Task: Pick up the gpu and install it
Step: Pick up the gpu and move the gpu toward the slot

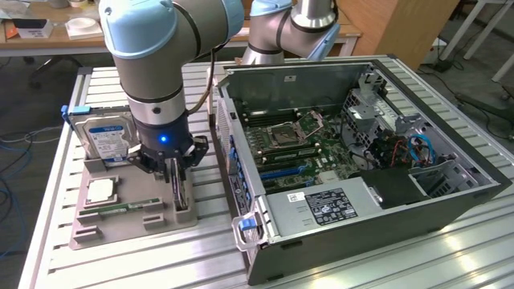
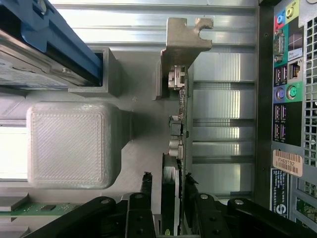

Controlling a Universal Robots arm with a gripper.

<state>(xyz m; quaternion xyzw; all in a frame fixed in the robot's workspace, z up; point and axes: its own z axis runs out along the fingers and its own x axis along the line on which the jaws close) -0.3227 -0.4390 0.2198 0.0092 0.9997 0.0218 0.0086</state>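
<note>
Wrist view: hand at gpu. Exterior view: motherboard.

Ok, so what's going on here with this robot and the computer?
A robot arm's tool is down at the gpu, which stands on edge in a slot of a gray holder on the table. A hard drive and a memory stick sit in the same holder. Beside it a PC case lies open, and the gpu is not in it yet.
</note>
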